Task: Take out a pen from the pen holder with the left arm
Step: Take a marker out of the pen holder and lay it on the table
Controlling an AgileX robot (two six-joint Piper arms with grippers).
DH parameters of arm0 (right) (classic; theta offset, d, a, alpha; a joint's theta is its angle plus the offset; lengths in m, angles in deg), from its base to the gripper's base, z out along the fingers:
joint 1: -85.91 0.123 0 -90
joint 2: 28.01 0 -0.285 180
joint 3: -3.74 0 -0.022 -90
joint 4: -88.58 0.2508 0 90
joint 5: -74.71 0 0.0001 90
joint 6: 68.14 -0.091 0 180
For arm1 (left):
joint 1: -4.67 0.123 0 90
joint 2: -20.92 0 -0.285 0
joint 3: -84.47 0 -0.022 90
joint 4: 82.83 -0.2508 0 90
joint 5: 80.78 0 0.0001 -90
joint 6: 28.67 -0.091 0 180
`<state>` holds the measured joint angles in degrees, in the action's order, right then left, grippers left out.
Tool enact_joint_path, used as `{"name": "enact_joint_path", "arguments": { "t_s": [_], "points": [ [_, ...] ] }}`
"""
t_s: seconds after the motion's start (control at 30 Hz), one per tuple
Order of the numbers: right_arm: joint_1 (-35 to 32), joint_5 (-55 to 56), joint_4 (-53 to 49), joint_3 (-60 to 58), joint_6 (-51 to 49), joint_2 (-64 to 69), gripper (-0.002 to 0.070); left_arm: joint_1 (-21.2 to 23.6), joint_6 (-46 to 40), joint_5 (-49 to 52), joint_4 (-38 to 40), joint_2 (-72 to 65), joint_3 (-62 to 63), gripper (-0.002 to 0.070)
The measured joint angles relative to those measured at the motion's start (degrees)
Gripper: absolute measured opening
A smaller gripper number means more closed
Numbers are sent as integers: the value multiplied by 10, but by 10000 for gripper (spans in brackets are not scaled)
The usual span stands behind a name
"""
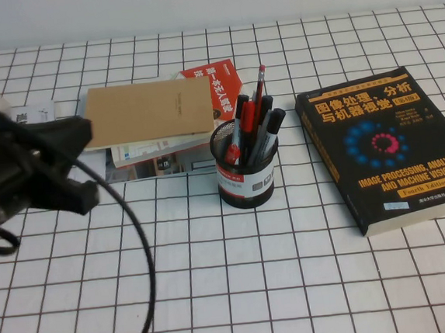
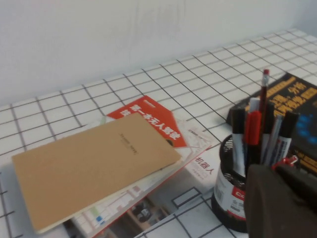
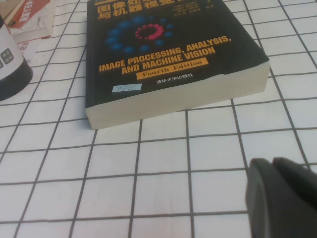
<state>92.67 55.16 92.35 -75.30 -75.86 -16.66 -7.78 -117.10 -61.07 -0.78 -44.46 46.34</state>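
Closed and empty, left claw [image 2: 278, 198] hovers at frame left, short of the black mesh pen holder [image 1: 245, 174], whose upright pens [image 1: 254, 121] offer graspable tops. Right claw [image 3: 283, 198], state unclear, sits unneeded near the thick black textbook [image 1: 384, 144].

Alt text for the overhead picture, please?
A mesh cup of pens stands between stacked booklets and a thick black textbook on a checked table. The closed left claw hovers at left; the right claw is out of shot.

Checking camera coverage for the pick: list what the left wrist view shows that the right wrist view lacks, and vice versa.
Left wrist only: the pens in the pen holder, and the shut left gripper, right of it. Right wrist only: the right gripper above the checked cloth, and the page edge of the black textbook. Both: holder, textbook, red book.
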Motion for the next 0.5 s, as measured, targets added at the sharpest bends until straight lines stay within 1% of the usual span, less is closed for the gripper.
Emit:
{"name": "enact_joint_path", "arguments": {
  "t_s": [0.03,0.13,0.23,0.33,0.43,0.5],
  "points": [
    [0,0,0,0,0,0,-20,-18,-30,-6,18,-21,7,-5],
    [0,0,0,0,0,0,-20,-61,-83,-14,48,-86,38,-5],
    [0,0,0,0,0,0,-20,-90,-98,-15,58,-148,77,-4],
    [0,0,0,0,0,0,-20,-103,-101,-11,61,-202,113,17],
    [0,0,0,0,0,0,-20,-108,-116,12,63,-245,140,95],
    [0,0,0,0,0,0,-20,-107,-152,37,63,-268,152,212]
  ]
}}
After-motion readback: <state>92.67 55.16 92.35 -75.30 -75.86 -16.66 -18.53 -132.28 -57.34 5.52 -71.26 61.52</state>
